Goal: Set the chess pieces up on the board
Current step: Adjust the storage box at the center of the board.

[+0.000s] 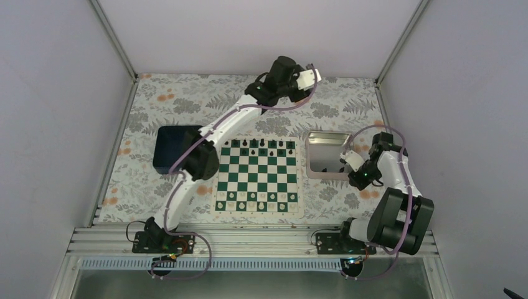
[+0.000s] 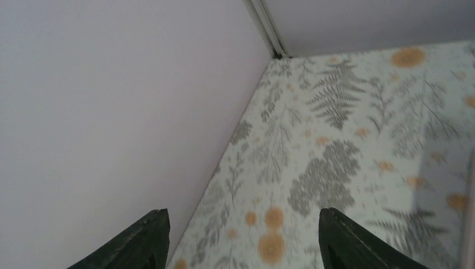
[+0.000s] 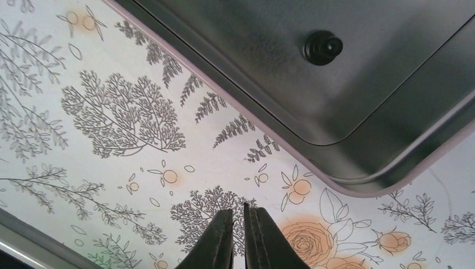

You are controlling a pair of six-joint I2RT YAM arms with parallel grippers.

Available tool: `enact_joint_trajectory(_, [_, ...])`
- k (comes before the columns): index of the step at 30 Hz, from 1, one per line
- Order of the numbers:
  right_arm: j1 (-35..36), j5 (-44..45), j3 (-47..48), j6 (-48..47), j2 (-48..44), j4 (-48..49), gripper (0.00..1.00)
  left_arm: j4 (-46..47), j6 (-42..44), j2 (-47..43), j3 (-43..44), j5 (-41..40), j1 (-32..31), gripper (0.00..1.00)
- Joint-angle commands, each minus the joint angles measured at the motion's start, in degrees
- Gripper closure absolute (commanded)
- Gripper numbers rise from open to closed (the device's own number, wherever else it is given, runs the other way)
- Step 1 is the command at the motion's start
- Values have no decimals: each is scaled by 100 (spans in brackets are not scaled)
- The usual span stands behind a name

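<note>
The green and white board [image 1: 256,177] lies mid-table. Several black chess pieces [image 1: 263,144] stand along its far row. Small white pieces [image 1: 256,199] fill the near rows. One black piece [image 3: 322,46] lies in the silver metal tray [image 3: 358,112]; it also shows in the top view [image 1: 324,169]. My right gripper [image 3: 240,216] is shut and empty, low over the tablecloth just outside the tray's near right corner [image 1: 361,180]. My left gripper [image 2: 243,224] is open and empty, held high over the far edge of the table [image 1: 309,78], facing the right wall.
The silver tray [image 1: 327,156] sits right of the board. A dark blue bin [image 1: 174,148] sits left of it, partly under the left arm. Walls close the table at the back and both sides. An aluminium rail [image 1: 249,240] runs along the near edge.
</note>
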Motion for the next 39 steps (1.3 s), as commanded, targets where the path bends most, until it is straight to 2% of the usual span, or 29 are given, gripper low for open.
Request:
enact_joint_trajectory(1, [-155,-174,-247,-56,-34,463,91,-1130,-282,1143,1852,-94,-169,32])
enact_joint_trajectory(4, [-233,-272,-314,3,79,677,89,-1140,-33,1487,2042,-379,-350,30])
enact_joint_trajectory(9, [-328,-445,-348,115,216,1010,89,-881,223,1276,1111,-411,-475,23])
enact_joint_trajectory(17, [-329,-707,-424,159,409,1212,87,-1177,549,1565,1286,-720,-762,11])
enact_joint_trajectory(27, [-329,-799,-471,264,406,1463,87,-1419,825,1790,1250,-1033,-1015,7])
enact_joint_trajectory(34, [-329,-791,-473,273,378,1449,86,-1119,739,1832,1278,-1793,-981,6])
enact_joint_trajectory(39, [-330,-779,-494,265,350,1411,86,-1102,364,1707,1267,-1616,-914,6])
